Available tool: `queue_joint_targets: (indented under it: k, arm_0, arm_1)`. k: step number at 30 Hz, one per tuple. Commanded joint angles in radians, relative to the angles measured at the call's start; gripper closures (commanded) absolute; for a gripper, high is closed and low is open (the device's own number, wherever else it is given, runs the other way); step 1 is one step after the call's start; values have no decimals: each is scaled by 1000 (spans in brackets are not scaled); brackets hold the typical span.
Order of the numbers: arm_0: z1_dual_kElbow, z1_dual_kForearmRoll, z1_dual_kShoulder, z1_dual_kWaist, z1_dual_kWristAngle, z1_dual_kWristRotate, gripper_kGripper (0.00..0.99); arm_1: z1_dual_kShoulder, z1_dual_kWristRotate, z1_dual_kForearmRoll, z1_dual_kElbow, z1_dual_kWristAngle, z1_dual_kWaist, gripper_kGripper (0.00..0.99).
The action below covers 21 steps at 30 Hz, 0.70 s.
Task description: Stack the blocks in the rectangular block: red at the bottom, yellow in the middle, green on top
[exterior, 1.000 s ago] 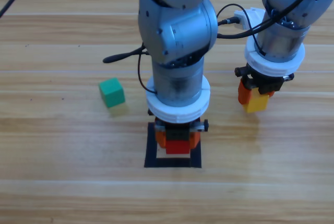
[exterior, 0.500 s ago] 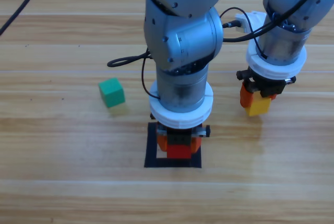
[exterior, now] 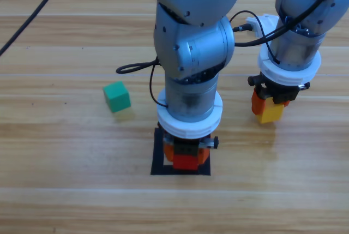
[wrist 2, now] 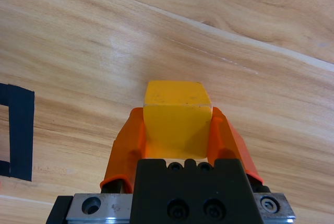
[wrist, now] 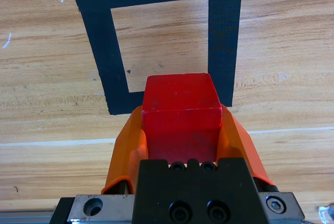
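The red cube point(exterior: 187, 161) point(wrist: 180, 114) sits between the jaws of my left gripper point(exterior: 186, 155) point(wrist: 181, 117), which is shut on it over the black tape rectangle point(exterior: 158, 163) point(wrist: 156, 41). In the left wrist view the cube hangs above the frame's near edge. My right gripper point(exterior: 269, 107) point(wrist 2: 177, 125) is shut on the yellow cube point(exterior: 271, 112) point(wrist 2: 177, 117), held to the right of the rectangle above bare wood. The teal-green cube point(exterior: 116, 96) rests on the table, left of the left arm.
The two arms stand close together above the table's middle. A black cable point(exterior: 133, 68) loops out left of the left arm. Wood planks stretch to the left and along the front edge.
My left gripper has lowered and shifted slightly right and forward with the red cube over the rectangle. The right gripper drifted a little forward with the yellow cube. The green cube stayed put.
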Motion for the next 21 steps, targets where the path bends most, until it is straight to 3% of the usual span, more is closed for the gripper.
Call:
queue_joint_targets:
  k: [1, 21]
  arm_0:
    - [0, -6, 50, 21, -2, 11, 950]
    - [12, -28, 63, 53, -22, -33, 949]
  arm_1:
    - [-78, 5, -22, 26, -7, -16, 990]
    - [-80, 3, -22, 28, -7, -14, 990]
